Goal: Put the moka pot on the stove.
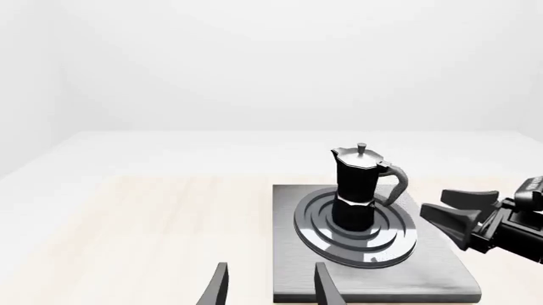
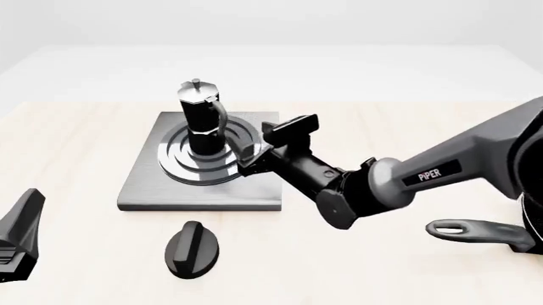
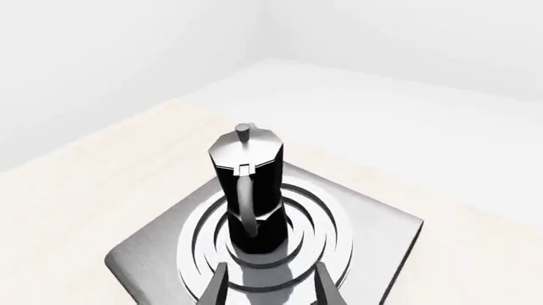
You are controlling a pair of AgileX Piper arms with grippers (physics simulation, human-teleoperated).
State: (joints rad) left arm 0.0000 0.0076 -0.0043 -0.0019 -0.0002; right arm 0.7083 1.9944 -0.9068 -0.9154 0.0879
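Now right tool [image 2: 269,145] spread, holding nothing, just behind pot [image 2: 202,121] handle. Pot upright on stove [image 2: 144,187] rings, ahead of tool. Risk: a sideways swing on retreat clips handle, tips pot. Left tool [image 1: 269,287] spread, well clear.

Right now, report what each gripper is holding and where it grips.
Nothing is held. The right gripper is open beside the black faceted moka pot; the left gripper is open too.

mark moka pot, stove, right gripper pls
moka pot [image 2: 202,121], front view, on its black body.
stove [image 2: 140,187], front view, on the bare grey plate near its left front corner.
right gripper [image 2: 269,147], front view, midway between the open fingertips, just right of the pot.
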